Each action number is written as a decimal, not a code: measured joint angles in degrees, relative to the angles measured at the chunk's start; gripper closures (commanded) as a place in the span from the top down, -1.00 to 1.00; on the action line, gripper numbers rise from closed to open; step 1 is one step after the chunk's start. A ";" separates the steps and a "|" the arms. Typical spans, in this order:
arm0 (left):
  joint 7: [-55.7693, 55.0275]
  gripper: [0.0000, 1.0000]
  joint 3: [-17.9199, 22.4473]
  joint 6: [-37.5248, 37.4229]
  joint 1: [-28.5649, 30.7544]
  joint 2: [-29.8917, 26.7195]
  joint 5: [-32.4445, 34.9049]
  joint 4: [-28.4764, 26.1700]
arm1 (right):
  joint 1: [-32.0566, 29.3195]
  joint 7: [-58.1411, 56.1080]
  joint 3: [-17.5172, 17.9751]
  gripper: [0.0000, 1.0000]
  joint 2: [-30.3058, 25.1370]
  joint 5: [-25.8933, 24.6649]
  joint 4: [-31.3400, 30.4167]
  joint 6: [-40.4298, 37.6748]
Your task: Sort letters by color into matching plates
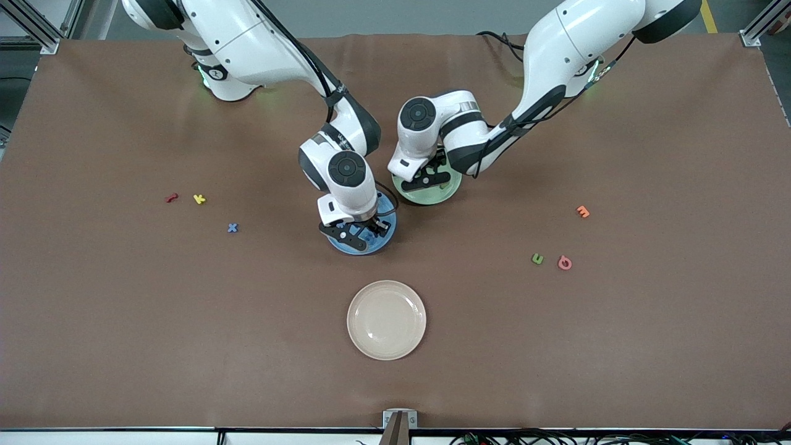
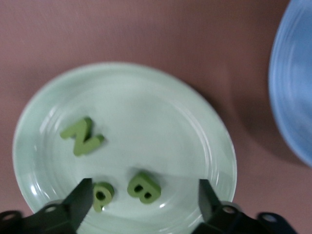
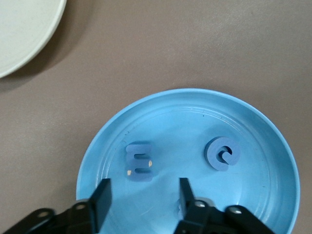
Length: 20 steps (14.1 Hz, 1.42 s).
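My left gripper (image 2: 144,197) hangs open just over the pale green plate (image 2: 146,107). Three green letters lie in that plate: an N (image 2: 82,137), a P (image 2: 102,194) and a B (image 2: 144,187). The B lies loose between the wide-apart fingers. Over the blue plate (image 3: 243,122) my right gripper (image 3: 143,197) is open with nothing between its fingers. In that plate rest a blue E (image 3: 139,162) and a blue C (image 3: 222,153). A blue X (image 1: 232,227) lies on the table toward the right arm's end. A green letter (image 1: 537,259) lies toward the left arm's end.
A cream plate (image 1: 386,319) sits nearer the front camera than the blue plate (image 1: 361,249). Red (image 1: 172,198) and yellow (image 1: 199,198) letters lie near the blue X. Orange (image 1: 583,211) and pink (image 1: 564,262) letters lie near the loose green one.
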 measured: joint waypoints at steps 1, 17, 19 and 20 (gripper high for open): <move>1.32 0.99 -0.07 -0.06 1.43 -0.55 0.00 0.20 | 0.01 -0.01 -0.06 1.00 0.00 -0.02 0.03 -0.01; 20.29 0.99 -2.20 -3.91 23.88 -4.18 0.04 5.16 | -19.95 -41.84 -1.91 1.00 -17.21 -0.18 -28.45 9.37; 23.36 0.99 -2.22 -8.07 26.39 -4.28 0.04 8.51 | -24.14 -48.76 -1.93 1.00 -19.14 -0.19 -33.60 12.88; 24.64 0.99 -2.21 -9.74 27.26 -4.29 0.04 10.03 | -26.04 -51.83 -1.92 1.00 -19.86 -0.19 -35.23 13.88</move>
